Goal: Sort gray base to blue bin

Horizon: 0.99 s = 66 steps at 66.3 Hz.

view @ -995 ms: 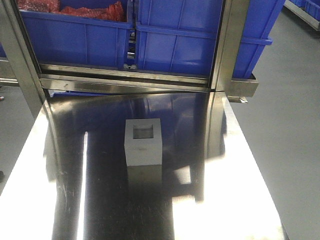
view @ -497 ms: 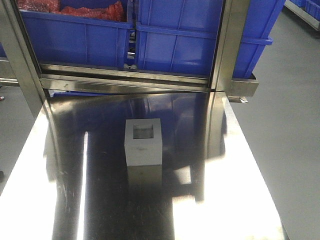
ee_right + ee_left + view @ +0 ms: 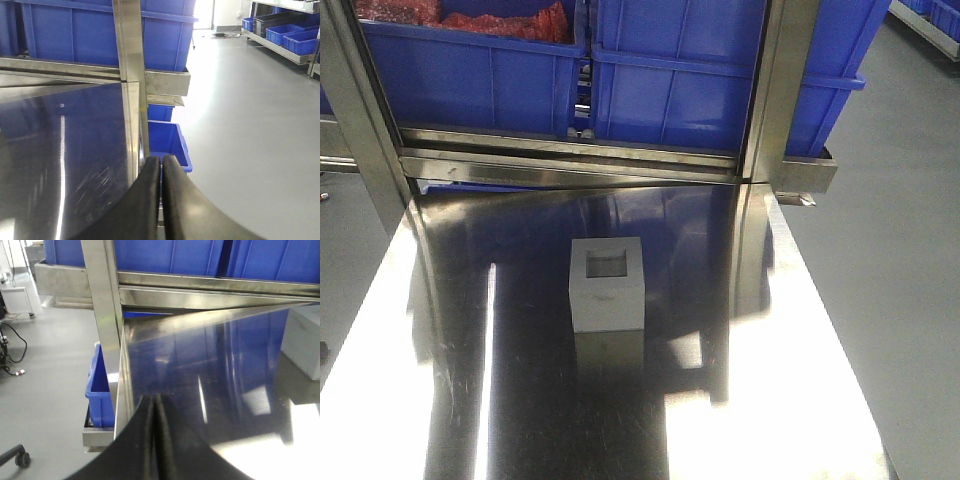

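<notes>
The gray base (image 3: 607, 285) stands upright in the middle of the steel table (image 3: 450, 400), its square recess facing up. It also shows at the right edge of the left wrist view as the gray base (image 3: 302, 340). Behind it, on the shelf rack, a blue bin (image 3: 680, 70) sits straight ahead, one of several alike. My left gripper (image 3: 155, 397) is shut and empty over the table's left edge, well left of the block. My right gripper (image 3: 161, 159) is shut and empty over the table's right edge. Neither gripper shows in the front view.
A second blue tub (image 3: 470, 70) at the back left holds red material. Steel posts (image 3: 775, 90) and a rail (image 3: 570, 160) frame the shelf. Lower blue tubs (image 3: 100, 385) (image 3: 167, 142) sit beside the table on both sides. More bins (image 3: 295, 37) sit on a rack at the far right.
</notes>
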{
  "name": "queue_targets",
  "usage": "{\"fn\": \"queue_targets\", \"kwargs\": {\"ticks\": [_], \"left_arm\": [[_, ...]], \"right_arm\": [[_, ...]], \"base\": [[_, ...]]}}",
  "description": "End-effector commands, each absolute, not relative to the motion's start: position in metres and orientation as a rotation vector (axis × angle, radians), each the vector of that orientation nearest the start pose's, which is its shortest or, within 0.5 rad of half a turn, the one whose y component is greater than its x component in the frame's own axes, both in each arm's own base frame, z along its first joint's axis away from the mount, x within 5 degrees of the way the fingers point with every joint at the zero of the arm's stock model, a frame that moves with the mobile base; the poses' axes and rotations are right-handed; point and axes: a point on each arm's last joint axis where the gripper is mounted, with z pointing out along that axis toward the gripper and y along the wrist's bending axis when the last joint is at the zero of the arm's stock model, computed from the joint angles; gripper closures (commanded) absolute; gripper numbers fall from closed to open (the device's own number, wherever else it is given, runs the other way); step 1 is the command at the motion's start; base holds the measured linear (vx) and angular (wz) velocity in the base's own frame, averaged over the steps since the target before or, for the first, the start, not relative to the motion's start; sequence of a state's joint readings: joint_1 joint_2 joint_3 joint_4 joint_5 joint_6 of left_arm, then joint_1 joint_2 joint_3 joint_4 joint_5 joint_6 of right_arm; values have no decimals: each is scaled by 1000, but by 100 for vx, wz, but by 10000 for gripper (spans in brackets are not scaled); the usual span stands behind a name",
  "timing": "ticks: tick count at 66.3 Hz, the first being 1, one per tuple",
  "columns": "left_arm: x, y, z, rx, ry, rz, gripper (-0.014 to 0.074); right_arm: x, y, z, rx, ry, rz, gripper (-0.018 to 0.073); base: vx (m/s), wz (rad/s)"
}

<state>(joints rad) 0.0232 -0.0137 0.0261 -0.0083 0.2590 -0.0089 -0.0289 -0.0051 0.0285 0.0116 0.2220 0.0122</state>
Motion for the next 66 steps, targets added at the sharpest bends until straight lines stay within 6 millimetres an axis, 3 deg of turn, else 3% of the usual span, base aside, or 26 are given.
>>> {"fn": "queue_targets", "kwargs": {"ticks": [1,28,43,51,59,66], "left_arm": [[54,1,197,-29,1633,9,603],[54,1,212,-73,1509,-39,603],[46,1,258,-120,1413,-101,603],[50,1,292,-122,1469,-96,603],[66,2,314,-115,1602,-66,603],[79,3,317,-111,1698,-51,603]], "right_arm": [[58,-2,189,32,1676,-18,564],[58,-2,189,32,1676,-18,564],[58,-2,189,32,1676,-18,564],[58,-2,189,32,1676,-18,564],[58,-2,189,32,1676,-18,564],[58,-2,189,32,1676,-18,564]], "base": [[0,0],[0,0],[0,0],[0,0],[0,0],[0,0]]}}
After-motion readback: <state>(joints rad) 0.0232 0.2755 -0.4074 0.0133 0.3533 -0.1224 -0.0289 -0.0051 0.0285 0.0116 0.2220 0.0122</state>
